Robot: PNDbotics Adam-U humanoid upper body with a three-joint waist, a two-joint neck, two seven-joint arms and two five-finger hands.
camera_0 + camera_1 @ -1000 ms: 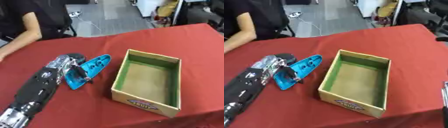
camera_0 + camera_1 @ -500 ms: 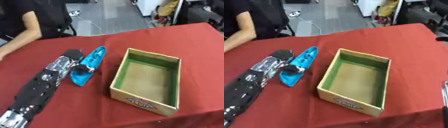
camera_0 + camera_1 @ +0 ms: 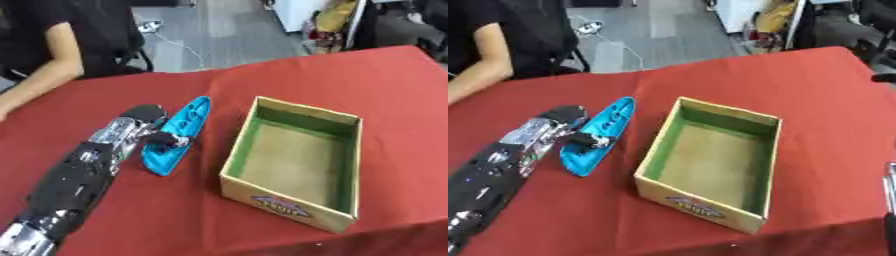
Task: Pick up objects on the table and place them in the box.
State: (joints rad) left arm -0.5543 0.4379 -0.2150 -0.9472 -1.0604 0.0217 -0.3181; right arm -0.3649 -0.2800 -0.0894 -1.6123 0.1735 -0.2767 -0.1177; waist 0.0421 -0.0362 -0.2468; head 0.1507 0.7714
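Turning under my grip, the blue boat-shaped toy (image 3: 177, 136) now points its long axis up the red table (image 3: 367, 80) instead of lying slanted toward the box (image 3: 296, 162), sitting just left of the box's near wall, which I judge sets it up for the lift across. My left hand (image 3: 140, 129) has its fingers curled onto the toy's middle, forearm stretched up from the lower left corner. My right hand (image 3: 890, 200) barely shows at the right edge; I can't tell its fingers.
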